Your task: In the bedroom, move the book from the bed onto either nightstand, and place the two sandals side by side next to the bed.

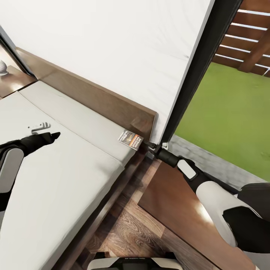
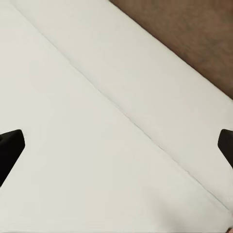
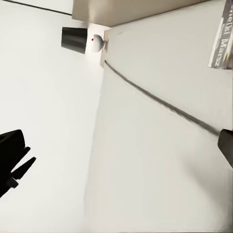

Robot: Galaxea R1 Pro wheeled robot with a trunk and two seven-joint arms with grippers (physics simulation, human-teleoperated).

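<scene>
The right hand (image 1: 151, 144) is open and empty over the nightstand (image 1: 176, 202), at the bed's corner. The book (image 1: 130, 139) lies just beside its fingertips on the mattress edge, against the headboard (image 1: 93, 98). The left hand (image 1: 50, 135) hovers open over the bed (image 1: 67, 176), well apart from the book, holding nothing.

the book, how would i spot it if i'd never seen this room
Find the bed, then follow its mattress to the corner by the headboard and the nightstand. The book lies flat there, small, with an orange band and white print, just before the right tool.
</scene>
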